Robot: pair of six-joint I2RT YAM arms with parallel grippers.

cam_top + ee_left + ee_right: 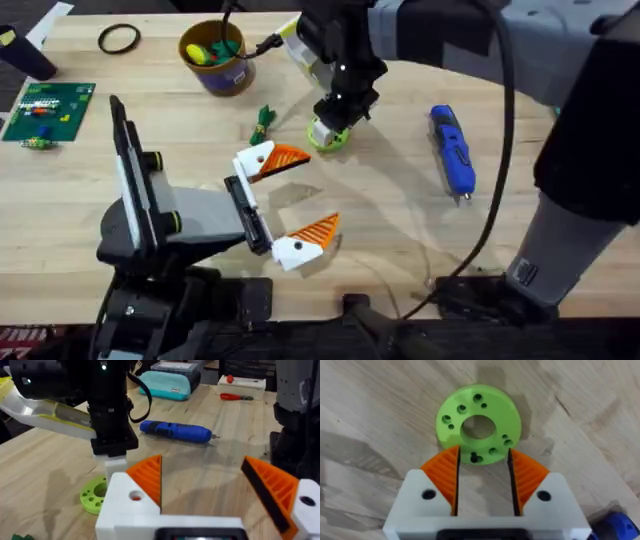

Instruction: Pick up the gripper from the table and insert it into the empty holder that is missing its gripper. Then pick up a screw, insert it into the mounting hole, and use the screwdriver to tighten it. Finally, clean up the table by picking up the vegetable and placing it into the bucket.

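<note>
1. The right end effector (482, 477) hangs over the flat lime-green plastic ring with small holes (478, 424), orange pads parted and straddling its near rim, apparently not yet pinching.
2. A shallow bite could flip the ring or skid it along the pale wooden surface (400, 230).
3. The left end effector (290, 205) sits spread wide, empty.
4. The bright blue pen-shaped screwdriver (451, 148) lies well apart.

Overhead looks down and forward over the whole table (400, 240). Left wrist looks low across it, right wrist straight down, close; all share the ring (330, 135).
</note>
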